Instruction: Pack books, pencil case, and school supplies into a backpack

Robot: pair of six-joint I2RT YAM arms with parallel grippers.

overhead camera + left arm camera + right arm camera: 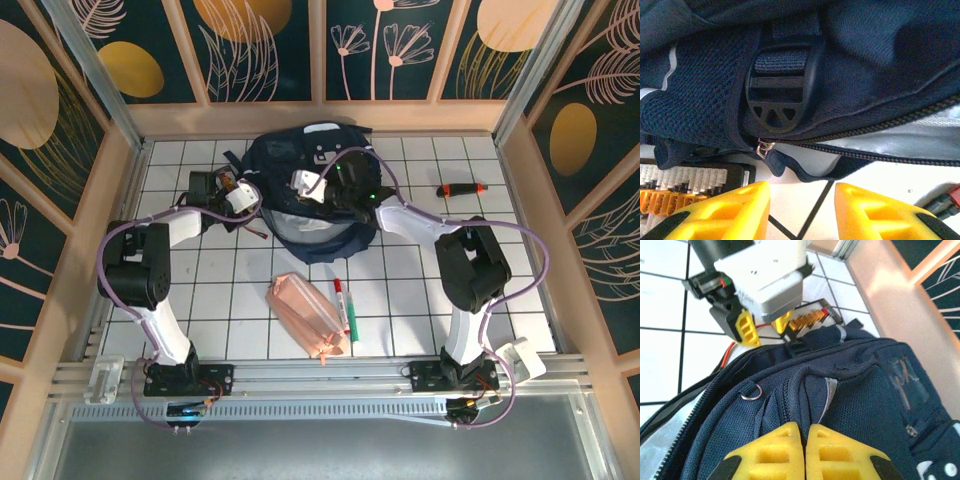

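Navy backpack (865, 60) lies just beyond left claw (801, 200) (jaws apart).

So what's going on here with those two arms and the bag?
Two robot arms are working on a dark navy backpack at the far side of the table, apparently to pack it. The left gripper has its fingers apart at the bag's unzipped mouth, holding nothing. The right gripper is shut against the fabric on top; whether it pinches any cannot be told. The pink pencil case and a red-capped marker pen lie on the table, not yet packed.
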